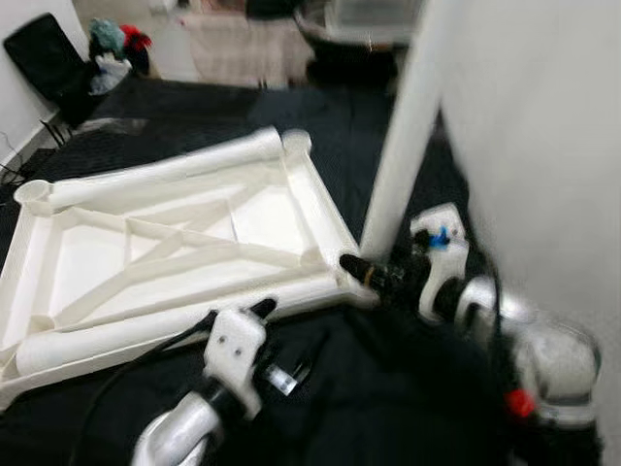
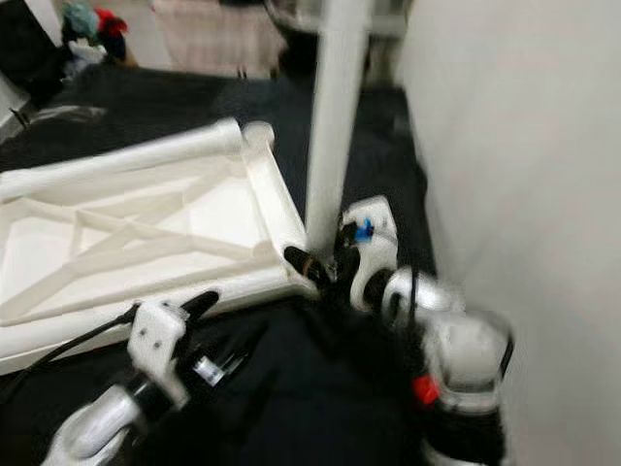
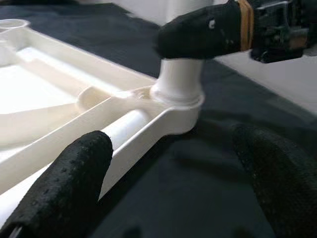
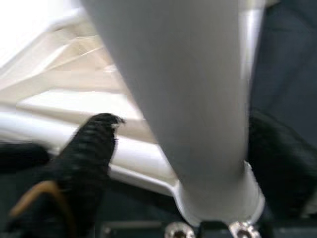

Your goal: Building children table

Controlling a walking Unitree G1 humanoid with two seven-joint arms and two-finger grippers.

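Right end effector (image 1: 361, 269) open around one upright leg (image 1: 403, 146); left end effector (image 3: 168, 163) open, empty.

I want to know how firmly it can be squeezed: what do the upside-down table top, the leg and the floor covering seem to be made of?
Table top: likely moulded plastic, off-white, with cast ribs. Leg: looks like the same smooth, slightly glossy plastic. Floor covering: dark matte fabric, probably carpet. Right hand is open around the leg's base.
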